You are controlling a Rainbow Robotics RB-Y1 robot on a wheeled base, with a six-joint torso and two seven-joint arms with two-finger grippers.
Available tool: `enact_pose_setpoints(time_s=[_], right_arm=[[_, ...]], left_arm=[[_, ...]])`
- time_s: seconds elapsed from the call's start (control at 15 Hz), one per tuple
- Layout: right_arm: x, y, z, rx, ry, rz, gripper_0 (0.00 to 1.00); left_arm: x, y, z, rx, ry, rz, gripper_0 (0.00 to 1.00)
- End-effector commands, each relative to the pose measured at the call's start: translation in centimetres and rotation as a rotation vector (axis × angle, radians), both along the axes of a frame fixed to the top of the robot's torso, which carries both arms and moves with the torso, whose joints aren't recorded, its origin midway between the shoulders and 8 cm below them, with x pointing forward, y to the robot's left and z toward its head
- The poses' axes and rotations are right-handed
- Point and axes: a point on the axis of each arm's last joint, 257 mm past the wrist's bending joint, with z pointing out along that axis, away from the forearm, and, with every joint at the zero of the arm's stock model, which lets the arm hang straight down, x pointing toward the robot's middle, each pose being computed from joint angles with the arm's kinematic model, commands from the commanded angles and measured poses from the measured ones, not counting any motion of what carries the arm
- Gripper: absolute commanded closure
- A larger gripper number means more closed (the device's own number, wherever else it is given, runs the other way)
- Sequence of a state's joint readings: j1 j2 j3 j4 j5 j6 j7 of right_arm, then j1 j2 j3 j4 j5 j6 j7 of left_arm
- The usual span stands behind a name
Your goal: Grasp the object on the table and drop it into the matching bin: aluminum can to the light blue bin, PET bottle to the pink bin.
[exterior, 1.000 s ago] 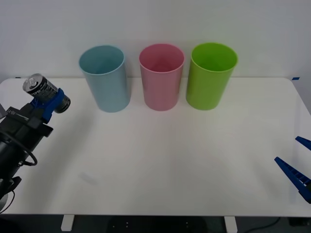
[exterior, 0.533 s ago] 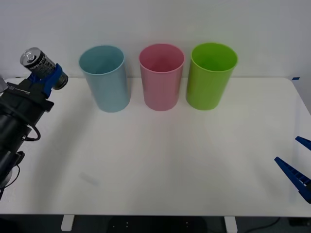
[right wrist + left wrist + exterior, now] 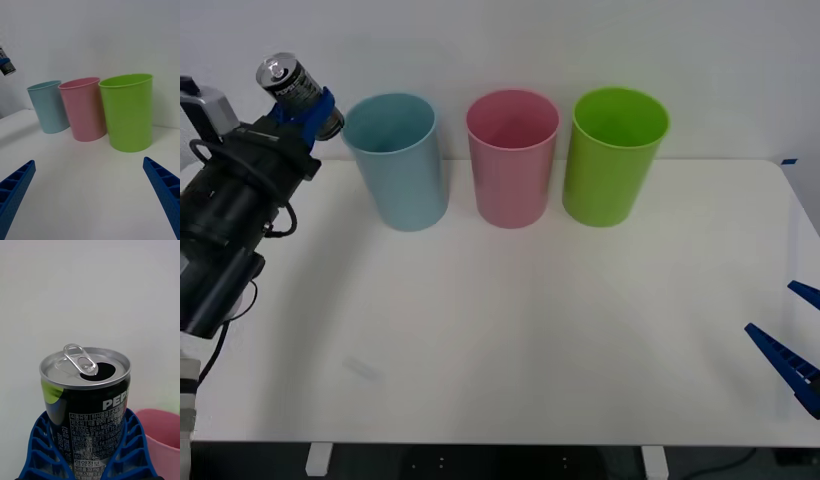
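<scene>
One aluminum can (image 3: 88,405) (label reads "PEPS", tab open) sits clamped in the left gripper (image 3: 305,107) beside the light blue bin (image 3: 397,160); right gripper (image 3: 90,195) spread.

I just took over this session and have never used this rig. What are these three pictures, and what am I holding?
You are driving a two-armed robot. The wide picture looks down from above its arms at a white table. Three tall bins stand in a row at the far side: light blue bin, pink bin, lime green bin. The left gripper is raised beside the light blue bin, shut on an opened aluminum can; the left wrist camera shows that can close up between blue fingers. The right gripper waits open at the table's right edge, and its wrist camera faces the bins.
</scene>
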State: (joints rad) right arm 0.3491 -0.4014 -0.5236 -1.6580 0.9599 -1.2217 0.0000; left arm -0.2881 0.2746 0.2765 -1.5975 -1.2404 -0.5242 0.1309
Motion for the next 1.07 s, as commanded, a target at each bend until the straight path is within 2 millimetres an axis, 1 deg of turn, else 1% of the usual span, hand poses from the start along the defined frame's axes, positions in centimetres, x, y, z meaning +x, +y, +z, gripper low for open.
enact_pose_setpoints(time_s=[0.07, 0.27, 0.53, 0.73, 0.93, 1.07], right_arm=[[0.0, 0.0, 0.0, 0.000, 0.000, 0.000, 0.00], [0.0, 0.0, 0.0, 0.000, 0.000, 0.000, 0.00], [0.0, 0.0, 0.0, 0.000, 0.000, 0.000, 0.00], [0.0, 0.0, 0.0, 0.000, 0.000, 0.000, 0.00], [0.0, 0.0, 0.0, 0.000, 0.000, 0.000, 0.00], [0.0, 0.0, 0.0, 0.000, 0.000, 0.000, 0.00]], left_arm=[[2.7, -0.6, 0.5, 0.025, 0.007, 0.020, 1.00], [5.4, -1.6, 0.4, 0.067, 0.029, 0.028, 1.00], [8.1, -3.4, -0.1, 0.113, 0.066, 0.020, 1.00], [10.3, -4.3, -0.9, 0.155, 0.103, 0.025, 1.00], [11.3, -4.9, -0.8, 0.172, 0.117, 0.023, 1.00], [11.3, -5.3, -1.0, 0.176, 0.119, 0.016, 1.00]])
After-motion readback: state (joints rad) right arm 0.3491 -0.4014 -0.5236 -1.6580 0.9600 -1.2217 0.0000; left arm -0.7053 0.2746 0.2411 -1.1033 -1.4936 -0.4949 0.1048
